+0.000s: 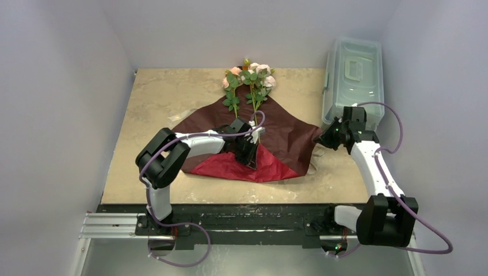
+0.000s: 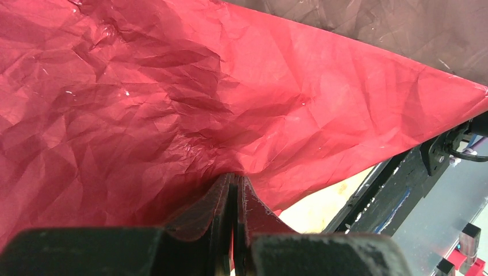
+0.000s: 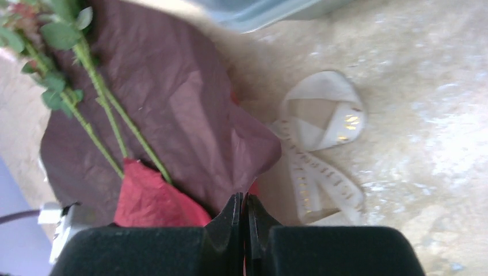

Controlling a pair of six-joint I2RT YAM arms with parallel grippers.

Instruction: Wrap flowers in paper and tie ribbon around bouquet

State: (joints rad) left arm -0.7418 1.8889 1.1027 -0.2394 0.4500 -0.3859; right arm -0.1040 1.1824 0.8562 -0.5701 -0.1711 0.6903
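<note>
The left gripper (image 2: 235,179), jaws closed, pinches the red near fold of the paper (image 1: 288,132). The right gripper (image 3: 244,198), jaws closed, pinches its right corner.

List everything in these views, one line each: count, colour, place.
flowers: a few sprigs, pink, peach and white blooms on green stems, lying on the paper, blooms towards the far edge.
paper: one sheet, maroon with a red flap folded over, middle of the table.
ribbon: one, cream, loosely piled by the paper's right corner.
box: one, clear plastic with lid, far right of the table.
table: one, mottled beige.
left gripper: one, black, shut on the paper's red flap.
right gripper: one, black, shut on the paper's right corner.
</note>
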